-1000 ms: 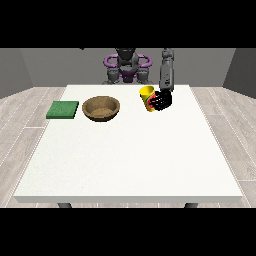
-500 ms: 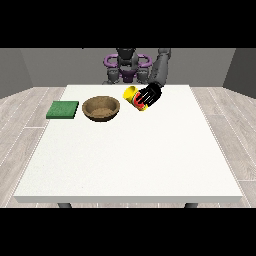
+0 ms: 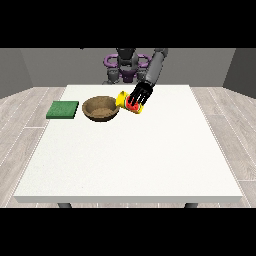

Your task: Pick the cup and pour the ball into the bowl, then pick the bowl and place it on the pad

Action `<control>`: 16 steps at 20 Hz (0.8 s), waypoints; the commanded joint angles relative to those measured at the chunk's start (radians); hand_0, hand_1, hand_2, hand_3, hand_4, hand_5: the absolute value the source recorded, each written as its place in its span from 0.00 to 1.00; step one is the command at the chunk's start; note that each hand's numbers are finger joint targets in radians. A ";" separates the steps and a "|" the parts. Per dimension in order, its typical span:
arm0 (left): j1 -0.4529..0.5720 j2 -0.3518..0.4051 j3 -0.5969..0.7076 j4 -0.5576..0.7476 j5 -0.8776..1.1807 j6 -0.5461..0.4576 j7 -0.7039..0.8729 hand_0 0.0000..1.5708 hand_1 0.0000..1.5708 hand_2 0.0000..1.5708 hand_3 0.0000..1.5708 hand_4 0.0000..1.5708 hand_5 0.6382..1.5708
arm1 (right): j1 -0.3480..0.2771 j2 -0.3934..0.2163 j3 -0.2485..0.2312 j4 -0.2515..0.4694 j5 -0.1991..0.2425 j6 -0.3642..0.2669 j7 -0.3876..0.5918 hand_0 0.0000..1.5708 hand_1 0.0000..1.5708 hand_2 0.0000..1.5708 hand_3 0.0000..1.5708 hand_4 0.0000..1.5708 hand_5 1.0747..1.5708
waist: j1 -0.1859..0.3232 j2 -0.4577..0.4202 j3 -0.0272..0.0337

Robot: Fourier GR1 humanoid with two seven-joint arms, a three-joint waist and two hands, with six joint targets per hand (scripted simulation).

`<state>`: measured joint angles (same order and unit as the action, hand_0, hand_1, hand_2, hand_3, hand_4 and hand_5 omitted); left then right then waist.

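While tilted toward bowl (image 3: 101, 108), cup (image 3: 131, 102) sits clamped in hand (image 3: 141, 93) fingers.

Matt white table (image 3: 130, 155), woody brown bowl (image 3: 101, 108), smooth yellow cup (image 3: 126, 100), matt green pad (image 3: 63, 109).

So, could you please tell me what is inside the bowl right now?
The bowl shows only its brown inside; no ball is visible there. The tilted cup is beside its rim.

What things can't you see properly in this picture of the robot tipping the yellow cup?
- Ball: front view shows no ball; too small to tell whether it is inside the cup or the bowl.
- Cup's side: partly covered by the robot hand.
- Other robot hand: not in view.
- Green pad: shows fully.
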<state>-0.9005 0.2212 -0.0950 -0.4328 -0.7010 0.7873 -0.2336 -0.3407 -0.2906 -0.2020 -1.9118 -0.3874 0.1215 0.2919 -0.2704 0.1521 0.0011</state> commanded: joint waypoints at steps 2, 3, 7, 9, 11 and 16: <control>-0.027 -0.007 -0.137 0.091 -0.225 0.129 0.161 0.87 0.87 1.00 1.00 0.53 0.98 | 0.019 -0.005 -0.013 0.069 -0.006 0.042 -0.042 0.00 0.00 0.00 0.00 0.22 0.98 | -0.006 -0.031 0.0020; -0.066 -0.015 -0.177 0.130 -0.284 0.101 0.232 0.86 0.86 1.00 1.00 0.54 0.98 | 0.029 0.027 0.021 0.080 0.015 0.011 -0.019 0.00 0.00 0.00 0.00 0.23 0.99 | -0.003 -0.086 0.0030; -0.118 -0.107 -0.314 0.219 -0.462 0.050 0.386 0.86 0.86 0.96 0.97 0.59 0.93 | 0.002 0.007 0.013 0.150 0.017 0.028 -0.020 0.00 0.00 0.00 0.00 0.23 0.99 | 0.022 -0.128 0.0030; -0.146 -0.141 -0.355 0.235 -0.524 0.033 0.455 0.83 0.83 0.89 0.90 0.61 0.89 | 0.007 0.040 0.024 0.154 0.050 0.007 -0.069 0.00 0.00 0.00 0.00 0.24 0.99 | 0.029 -0.110 0.0013; -0.200 -0.151 -0.423 0.259 -0.600 -0.047 0.489 0.92 0.92 0.97 0.98 0.59 0.91 | -0.016 0.054 0.031 0.184 0.071 -0.031 -0.050 0.00 0.00 0.00 0.00 0.24 0.99 | 0.063 -0.151 0.0016; -0.219 -0.169 -0.589 0.317 -0.795 -0.127 0.615 0.96 0.96 1.00 1.00 0.65 0.94 | 0.066 0.057 0.028 0.232 0.077 0.010 -0.098 0.00 0.00 0.00 0.00 0.24 0.99 | 0.069 -0.197 0.0013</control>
<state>-1.0891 0.0798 -0.5776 -0.1513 -1.3687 0.7253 0.2930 -0.3149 -0.2532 -0.1826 -1.7120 -0.3269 0.1247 0.2296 -0.2148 -0.0107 0.0030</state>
